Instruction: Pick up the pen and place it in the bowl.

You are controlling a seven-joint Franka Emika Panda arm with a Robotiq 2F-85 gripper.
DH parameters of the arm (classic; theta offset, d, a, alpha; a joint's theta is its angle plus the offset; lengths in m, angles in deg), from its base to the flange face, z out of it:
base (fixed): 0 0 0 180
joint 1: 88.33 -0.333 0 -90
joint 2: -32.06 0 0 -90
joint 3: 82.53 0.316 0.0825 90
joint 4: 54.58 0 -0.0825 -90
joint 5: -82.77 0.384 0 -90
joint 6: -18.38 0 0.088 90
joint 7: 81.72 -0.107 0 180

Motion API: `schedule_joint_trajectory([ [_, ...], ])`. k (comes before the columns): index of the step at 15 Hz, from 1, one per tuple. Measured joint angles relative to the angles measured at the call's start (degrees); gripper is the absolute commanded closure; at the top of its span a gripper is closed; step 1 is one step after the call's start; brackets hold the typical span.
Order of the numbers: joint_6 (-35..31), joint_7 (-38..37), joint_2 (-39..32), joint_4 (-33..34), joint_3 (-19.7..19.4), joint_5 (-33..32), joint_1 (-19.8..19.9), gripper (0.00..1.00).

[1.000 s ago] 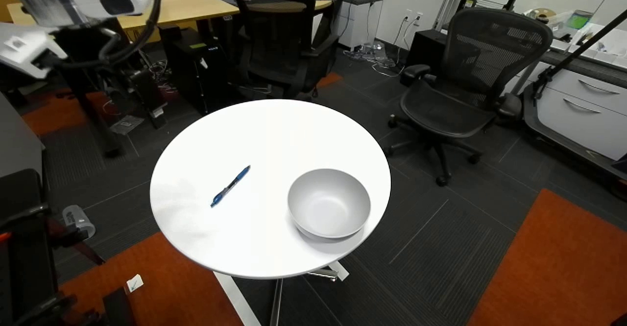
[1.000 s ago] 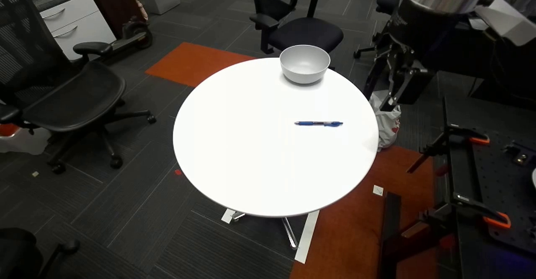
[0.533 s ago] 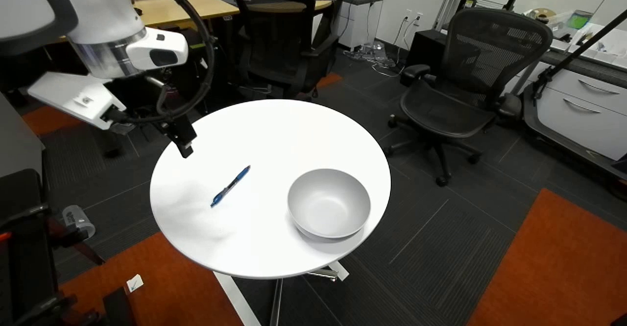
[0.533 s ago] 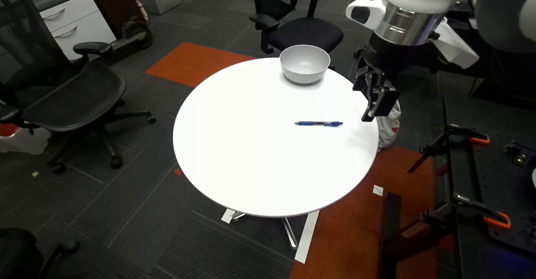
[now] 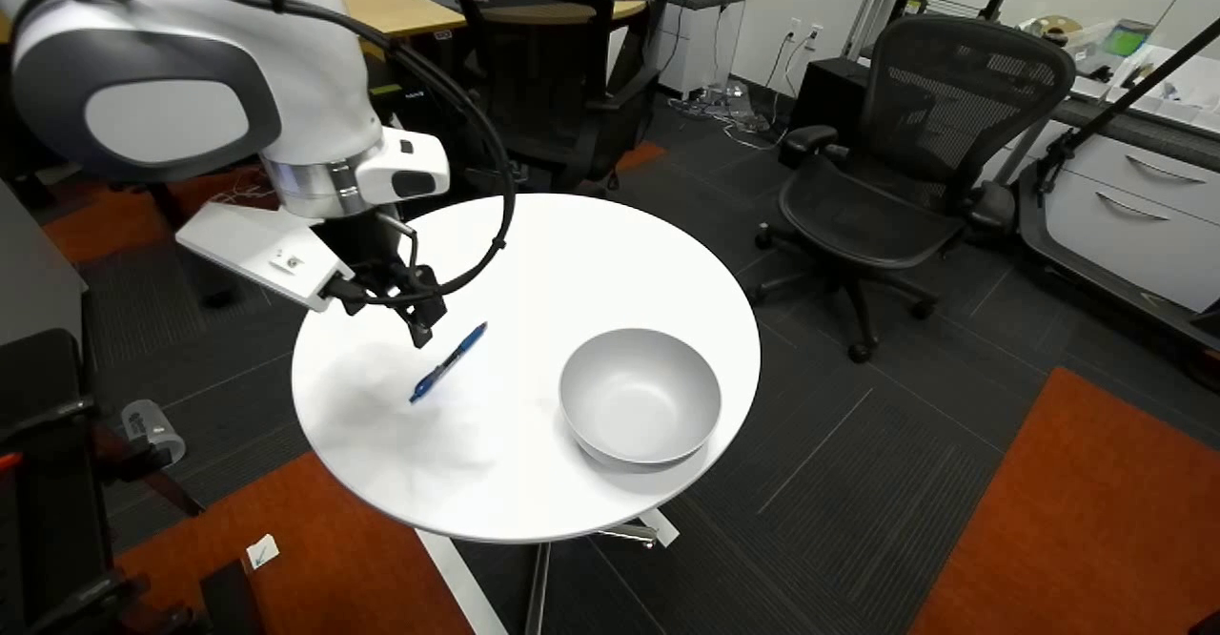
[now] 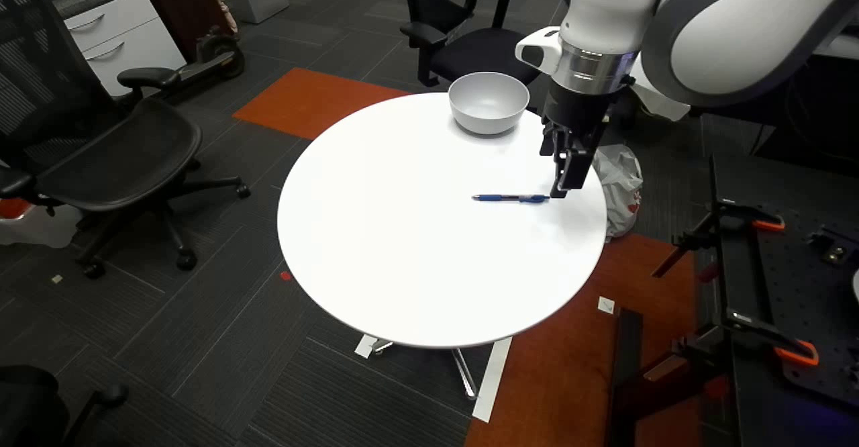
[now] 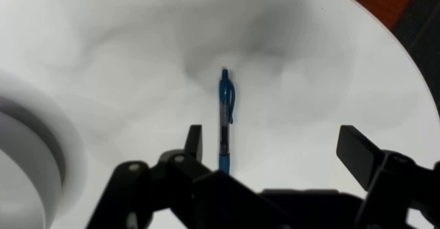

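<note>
The gripper (image 7: 273, 141) has moved in over the table (image 6: 402, 232), its 2 fingers (image 7: 357, 156) spread and empty; the pen (image 7: 224, 129) lies there, apart from the bowl (image 5: 640, 397). Reach seems well advanced, grasp pending.

Wht/gry arm (image 5: 319, 92), blk claw (image 7: 275, 146)

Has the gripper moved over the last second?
Yes. In an exterior view, the gripper has moved left in the picture, from past the edge of the table to above it, nearer the pen.
</note>
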Motion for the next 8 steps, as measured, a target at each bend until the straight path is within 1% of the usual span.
schedule_joint_trajectory([
  [3, 0.00, 0.84, -3.71, 3.44, 1.48, -0.13, 2.31, 0.00],
  [8, 0.02, 0.84, -8.91, 8.41, 3.33, -0.43, 4.26, 0.00],
])
